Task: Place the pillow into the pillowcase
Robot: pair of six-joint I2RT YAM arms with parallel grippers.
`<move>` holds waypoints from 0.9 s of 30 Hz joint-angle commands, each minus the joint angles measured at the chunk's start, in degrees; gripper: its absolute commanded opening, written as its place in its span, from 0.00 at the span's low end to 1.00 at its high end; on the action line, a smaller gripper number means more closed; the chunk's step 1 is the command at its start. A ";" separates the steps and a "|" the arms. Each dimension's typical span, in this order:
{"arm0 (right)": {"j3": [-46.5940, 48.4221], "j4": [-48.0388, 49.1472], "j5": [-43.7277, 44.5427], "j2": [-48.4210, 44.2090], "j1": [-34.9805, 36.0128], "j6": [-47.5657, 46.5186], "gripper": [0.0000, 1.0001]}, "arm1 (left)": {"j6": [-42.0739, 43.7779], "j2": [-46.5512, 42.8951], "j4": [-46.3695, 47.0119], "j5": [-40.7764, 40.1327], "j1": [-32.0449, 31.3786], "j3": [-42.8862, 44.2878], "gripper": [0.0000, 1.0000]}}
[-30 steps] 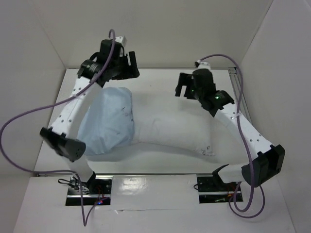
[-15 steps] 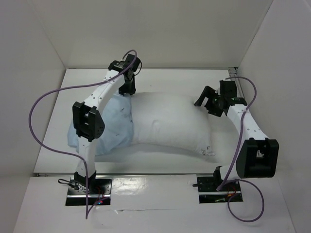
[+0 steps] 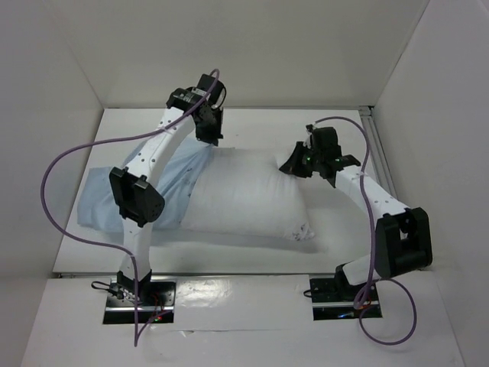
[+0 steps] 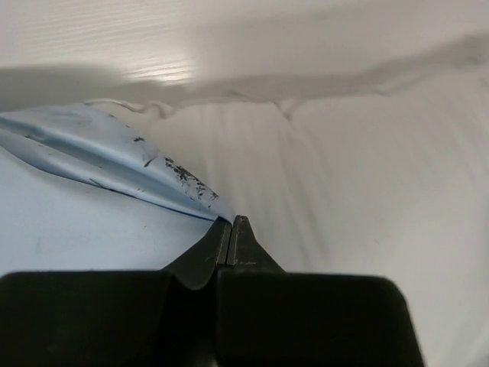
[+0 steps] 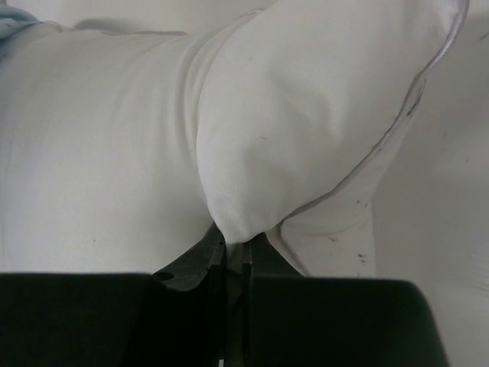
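The plump white pillow (image 3: 244, 195) lies across the middle of the table. The limp light blue pillowcase (image 3: 95, 202) spreads flat to its left, partly under my left arm. My left gripper (image 3: 210, 134) is at the far edge where the two meet. In the left wrist view its jaws (image 4: 231, 222) are pressed together, and a raised fold of the pillowcase (image 4: 99, 145) runs right into their tips. My right gripper (image 3: 294, 164) is at the pillow's far right corner. The right wrist view shows it (image 5: 235, 243) shut on a bunched tuck of the pillow (image 5: 114, 138).
White walls close in the table on the left, back and right. A metal rail (image 3: 372, 134) runs along the right wall. My left arm's elbow (image 3: 136, 197) hangs over the pillowcase. Purple cables (image 3: 57, 164) loop off both arms.
Both grippers have shut, the left at the pillowcase edge and the right on the pillow corner. The pillow has shifted left, and the pillowcase now lies spread further left.
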 commanded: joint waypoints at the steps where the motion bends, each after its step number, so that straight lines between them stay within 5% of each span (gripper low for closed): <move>1: 6.40 6.07 -1.70 -3.92 1.03 1.82 0.00 | -0.33 -7.06 7.49 19.38 -4.84 3.87 0.00; 9: 7.91 4.31 2.69 -8.49 7.70 5.07 0.00 | -8.08 -6.19 19.72 35.48 -13.28 6.67 0.00; 16: -5.26 4.39 10.87 -14.03 2.37 9.72 0.00 | -5.97 0.48 18.88 25.58 -10.56 5.01 0.00; 19: -5.81 2.91 10.87 -14.03 -1.07 9.73 0.00 | -1.76 1.20 14.57 20.04 -10.03 6.59 0.29; 20: -5.81 2.38 10.87 -14.03 -3.08 9.73 0.00 | 0.25 -0.46 12.90 16.19 -10.03 6.59 0.49; 23: -5.81 2.38 9.39 -15.26 -6.95 11.30 0.00 | 2.81 -5.03 11.66 10.28 -9.50 3.88 0.80; 25: -6.42 3.95 7.37 -15.26 -8.80 13.76 0.00 | 4.05 -10.74 10.69 3.52 -9.50 0.64 0.94; 27: -7.74 6.14 3.59 -15.26 -10.91 16.57 0.00 | 3.44 -17.74 9.98 -2.70 -9.50 -3.58 0.93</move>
